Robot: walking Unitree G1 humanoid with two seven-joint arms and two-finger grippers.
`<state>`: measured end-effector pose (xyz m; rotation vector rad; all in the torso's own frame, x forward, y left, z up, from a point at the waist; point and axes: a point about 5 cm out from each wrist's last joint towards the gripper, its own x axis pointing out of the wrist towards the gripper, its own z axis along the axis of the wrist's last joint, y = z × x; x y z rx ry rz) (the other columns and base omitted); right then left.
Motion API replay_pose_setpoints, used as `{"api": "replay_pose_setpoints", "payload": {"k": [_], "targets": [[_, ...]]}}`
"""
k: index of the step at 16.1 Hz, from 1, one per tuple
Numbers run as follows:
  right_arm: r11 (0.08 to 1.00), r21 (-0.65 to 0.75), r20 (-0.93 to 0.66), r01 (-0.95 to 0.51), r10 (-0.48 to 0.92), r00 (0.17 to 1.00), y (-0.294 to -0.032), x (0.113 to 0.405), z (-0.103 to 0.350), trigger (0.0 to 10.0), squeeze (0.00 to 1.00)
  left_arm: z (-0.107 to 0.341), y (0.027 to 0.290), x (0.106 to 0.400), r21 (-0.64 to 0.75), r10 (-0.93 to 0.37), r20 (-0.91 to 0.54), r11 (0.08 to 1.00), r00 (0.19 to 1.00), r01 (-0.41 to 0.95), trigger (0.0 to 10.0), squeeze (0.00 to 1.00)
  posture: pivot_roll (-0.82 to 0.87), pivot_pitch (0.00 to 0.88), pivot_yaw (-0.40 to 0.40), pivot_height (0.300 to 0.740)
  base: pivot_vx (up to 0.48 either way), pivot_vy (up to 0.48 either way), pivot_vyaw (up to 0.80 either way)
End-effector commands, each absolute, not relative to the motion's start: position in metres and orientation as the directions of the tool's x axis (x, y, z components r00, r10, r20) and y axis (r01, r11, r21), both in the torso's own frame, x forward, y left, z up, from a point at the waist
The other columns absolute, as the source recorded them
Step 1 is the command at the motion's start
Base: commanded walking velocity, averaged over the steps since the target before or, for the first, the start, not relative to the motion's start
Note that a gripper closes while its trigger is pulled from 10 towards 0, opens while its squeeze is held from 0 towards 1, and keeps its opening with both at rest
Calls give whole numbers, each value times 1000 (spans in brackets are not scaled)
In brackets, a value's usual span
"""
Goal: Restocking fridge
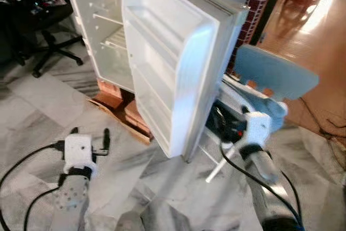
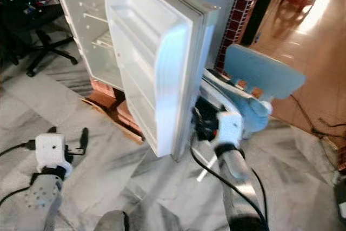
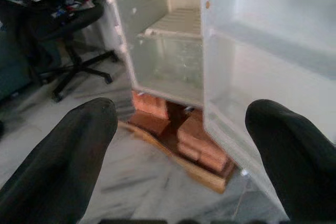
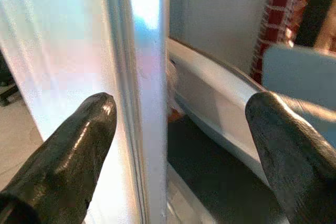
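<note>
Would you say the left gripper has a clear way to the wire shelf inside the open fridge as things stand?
Probably yes: the left gripper, fingers open, faces the fridge interior, and its door stands swung wide. Nothing lies between it and the wire shelf.

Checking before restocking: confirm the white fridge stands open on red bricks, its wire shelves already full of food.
Not full: in the left wrist view the white fridge stands open on the red bricks, but its wire shelves hold nothing visible.

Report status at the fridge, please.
Right gripper open, beside fridge door edge. Left gripper open, low, empty. Blue chair close behind door.
</note>
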<state>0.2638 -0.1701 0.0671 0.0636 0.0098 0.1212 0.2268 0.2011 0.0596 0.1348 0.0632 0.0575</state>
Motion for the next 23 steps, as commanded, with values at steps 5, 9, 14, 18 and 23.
{"api": "replay_pose_setpoints", "payload": {"k": [5,9,14,18,23], "targets": [[993,101,-50,-63,69,996,-173,244,55,10000,0,64,187,226,97,-18,-55,995,998,23,10000,0,120,59,-41,740,0,0,0],[993,97,-34,-66,70,997,-174,253,61,10000,0,65,182,230,89,-30,-53,995,998,34,10000,0,119,55,-44,740,192,0,0],[995,82,-29,-56,59,998,-180,257,64,10000,0,62,182,228,98,-31,-63,995,998,37,10000,0,120,59,-46,740,277,0,0],[995,79,-38,-58,61,997,-178,254,61,10000,0,60,183,227,97,-17,-78,995,997,24,10000,0,118,63,-47,740,137,0,0],[995,57,-31,-76,78,996,-179,268,66,10000,0,47,186,217,99,22,-136,995,990,-8,10000,0,121,70,-51,740,0,0,0]]}}
